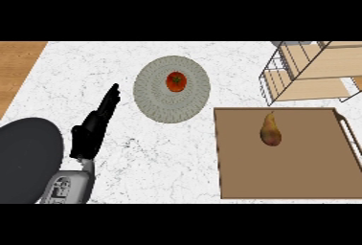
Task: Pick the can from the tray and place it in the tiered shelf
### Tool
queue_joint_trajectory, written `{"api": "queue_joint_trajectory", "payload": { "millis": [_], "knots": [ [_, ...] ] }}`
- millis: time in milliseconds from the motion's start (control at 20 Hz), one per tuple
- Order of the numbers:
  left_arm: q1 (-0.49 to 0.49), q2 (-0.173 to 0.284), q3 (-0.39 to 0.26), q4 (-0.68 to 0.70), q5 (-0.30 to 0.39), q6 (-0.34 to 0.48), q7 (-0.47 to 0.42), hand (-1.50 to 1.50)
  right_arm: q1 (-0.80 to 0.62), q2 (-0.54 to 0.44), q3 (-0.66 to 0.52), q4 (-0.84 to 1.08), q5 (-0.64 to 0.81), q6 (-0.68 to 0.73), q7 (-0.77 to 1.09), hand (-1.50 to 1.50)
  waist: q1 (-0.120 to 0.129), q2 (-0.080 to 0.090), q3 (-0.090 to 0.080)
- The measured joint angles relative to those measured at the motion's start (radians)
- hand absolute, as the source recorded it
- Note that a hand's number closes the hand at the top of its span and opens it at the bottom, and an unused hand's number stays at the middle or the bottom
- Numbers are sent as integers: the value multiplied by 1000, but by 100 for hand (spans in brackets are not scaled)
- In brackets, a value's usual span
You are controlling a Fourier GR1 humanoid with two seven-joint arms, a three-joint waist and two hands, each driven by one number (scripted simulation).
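Observation:
A brown tray (240, 186) lies at the right of the marble counter. A brownish pear (270, 129) rests on its upper part, and no can shows on it. The tiered shelf (318, 72) with wire frame and wooden boards stands at the top right, just beyond the tray. My left hand (92, 129) is at the left, fingers straight and pointing up toward the far side, holding nothing. It is well away from the tray. My right hand does not show.
A round grey plate (152, 103) sits at the centre back with a red tomato (176, 81) on it. A dark round shape (25, 160) fills the lower left. Wooden floor (17, 62) shows past the counter's left edge.

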Motion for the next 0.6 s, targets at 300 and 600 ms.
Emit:
{"api": "queue_joint_trajectory", "payload": {
  "millis": [300, 600],
  "knots": [
    [8, -18, -21, -27, -13, 11, 22, 0, -45, 21, -101, 153, -162, -103, -162, 150, 2, 0, 0],
    [-4, -18, -13, -20, -16, 17, 26, 0, -83, -4, -142, 325, -241, -160, -299, 150, -2, 0, 0]
  ]
}}
